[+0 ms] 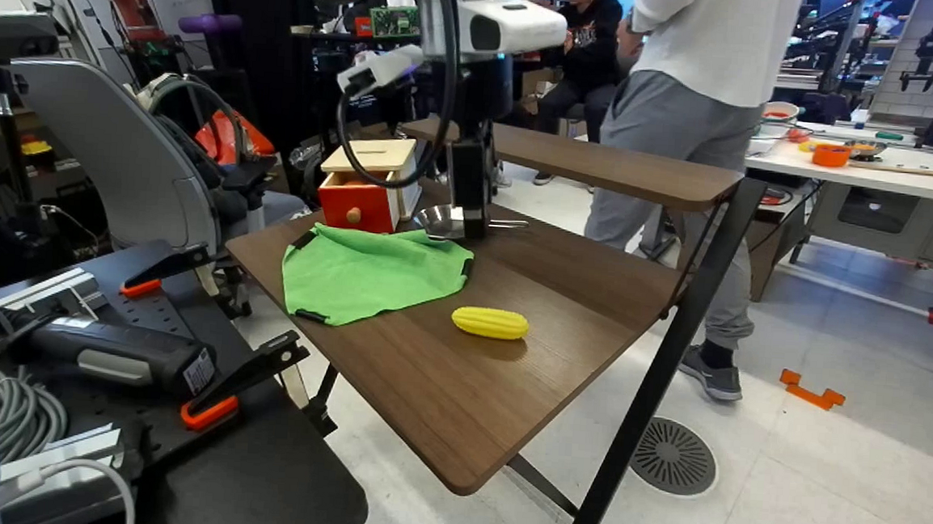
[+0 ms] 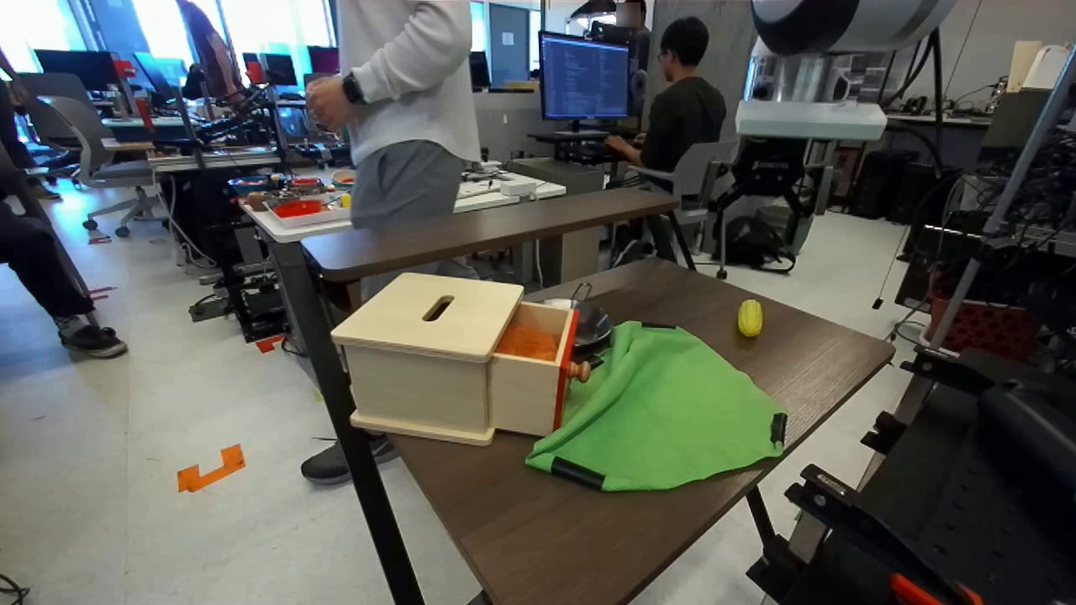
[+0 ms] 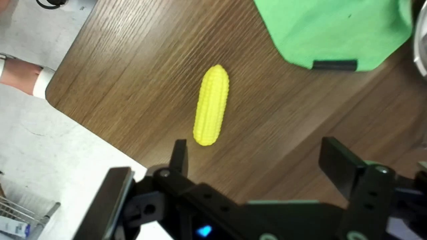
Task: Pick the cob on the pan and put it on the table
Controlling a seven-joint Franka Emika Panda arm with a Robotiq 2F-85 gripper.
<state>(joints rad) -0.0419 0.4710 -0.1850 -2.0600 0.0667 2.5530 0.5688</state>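
Note:
The yellow cob lies on its side directly on the brown table, apart from the green cloth. It also shows in an exterior view and in the wrist view. The small metal pan stands by the box, partly hidden behind my gripper; its dark bowl also shows in an exterior view. In the wrist view my gripper is open and empty, its fingers wide apart above the table. The cob's near end appears just beyond the left finger. Nothing touches the cob.
A green cloth with black clips lies beside the cob. A wooden box with a red-fronted drawer pulled out stands by the pan. A raised brown shelf runs along the table's rear. A black cart with tools stands alongside.

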